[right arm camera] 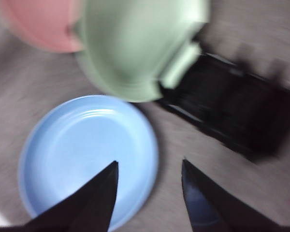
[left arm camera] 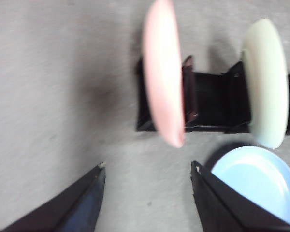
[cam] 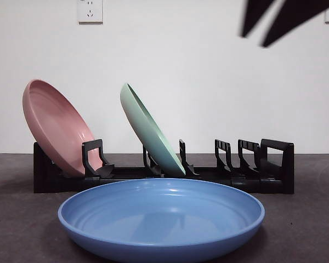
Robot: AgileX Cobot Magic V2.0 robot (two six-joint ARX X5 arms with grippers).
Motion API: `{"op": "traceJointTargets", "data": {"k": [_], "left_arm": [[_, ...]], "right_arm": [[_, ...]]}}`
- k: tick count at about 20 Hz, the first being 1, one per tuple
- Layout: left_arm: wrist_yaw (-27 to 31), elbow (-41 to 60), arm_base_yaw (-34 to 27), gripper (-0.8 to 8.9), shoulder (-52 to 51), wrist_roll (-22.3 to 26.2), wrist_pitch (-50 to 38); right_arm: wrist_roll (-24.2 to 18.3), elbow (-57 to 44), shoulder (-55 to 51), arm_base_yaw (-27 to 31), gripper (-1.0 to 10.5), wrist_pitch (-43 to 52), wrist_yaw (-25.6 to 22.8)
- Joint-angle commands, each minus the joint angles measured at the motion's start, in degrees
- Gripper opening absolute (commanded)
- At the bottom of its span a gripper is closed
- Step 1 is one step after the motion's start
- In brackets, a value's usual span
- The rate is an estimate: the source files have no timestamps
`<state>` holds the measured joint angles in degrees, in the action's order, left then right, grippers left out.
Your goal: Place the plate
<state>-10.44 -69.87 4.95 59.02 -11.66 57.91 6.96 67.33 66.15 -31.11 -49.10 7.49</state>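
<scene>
Blue plate [cam: 161, 219] lying flat at table's front edge, before rack [cam: 274, 164] | right gripper [right arm camera: 147, 166] hovering above, jaws apart | risk: rim slipping, knocking green plate [cam: 151, 131] | left gripper [left arm camera: 147, 169] waiting, jaws apart

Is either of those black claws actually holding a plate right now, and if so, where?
Nothing is held. The left gripper and right gripper are both open and empty; the round blue plate lies flat on the table.

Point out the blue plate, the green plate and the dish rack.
blue plate [cam: 162, 216]: front view, on its inner basin.
green plate [cam: 148, 131]: front view, on its tilted outer face.
dish rack [cam: 277, 164]: front view, on its end post farthest from the pink plate.
</scene>
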Motion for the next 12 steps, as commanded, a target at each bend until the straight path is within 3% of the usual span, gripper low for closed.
{"op": "traceJointTargets", "data": {"k": [1, 6, 12], "left_arm": [[0.66, -3.08, 2.49, 2.83, 4.26, -0.87, -1.11], [12.94, -10.34, 9.03, 2.83, 15.23, 0.55, -0.96], [20.72, -16.41, 12.7, 2.83, 25.92, 1.84, -3.06]], "right_arm": [[1.55, 0.55, -1.07, 5.44, 2.1, -1.68, 0.02], [-0.2, 0.52, -2.62, 12.57, 2.1, -5.31, 0.0], [-1.2, 0.55, -2.62, 14.01, 2.1, -6.64, 0.0]]}}
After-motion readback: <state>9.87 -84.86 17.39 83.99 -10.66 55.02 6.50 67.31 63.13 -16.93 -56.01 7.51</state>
